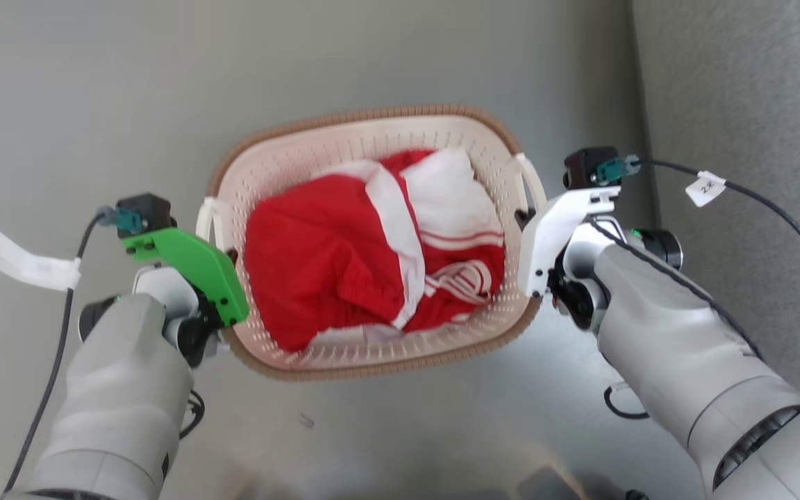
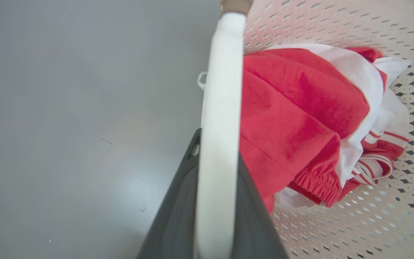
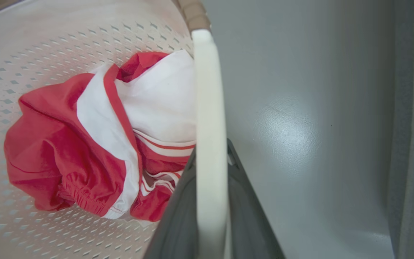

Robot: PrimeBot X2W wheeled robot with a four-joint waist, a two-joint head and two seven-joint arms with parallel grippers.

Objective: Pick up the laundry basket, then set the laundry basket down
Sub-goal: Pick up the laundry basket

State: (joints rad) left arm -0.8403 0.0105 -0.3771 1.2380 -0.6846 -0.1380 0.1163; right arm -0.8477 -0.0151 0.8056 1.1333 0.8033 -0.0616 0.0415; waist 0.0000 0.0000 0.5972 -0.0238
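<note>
From the head camera, shows the laundry basket (image 1: 372,114) mid-frame over grey floor (image 1: 94,104), brown rim up, red-and-white clothing (image 1: 330,264) bunched inside; cannot tell whether resting on that floor or held off it. Places the left gripper (image 1: 223,255), under a green mount, at the basket's left handle (image 1: 203,219), and the right gripper (image 1: 530,222), under a white mount, at the basket's right handle (image 1: 533,177). Puts a grey fabric surface (image 1: 740,83) just beyond the basket's right side. From the left wrist, shows two dark fingers (image 2: 178,216) pinching the white left handle (image 2: 221,90) between them, with clothing (image 2: 293,118) and the basket's perforated wall (image 2: 336,21) on one side and floor (image 2: 67,108) on the other. From the right wrist, shows a matching grip: dark fingers (image 3: 253,223) pressed against both faces of the right handle (image 3: 207,90), with clothing (image 3: 56,144) and basket wall (image 3: 67,36) on one side and floor (image 3: 293,108) on the other.
</note>
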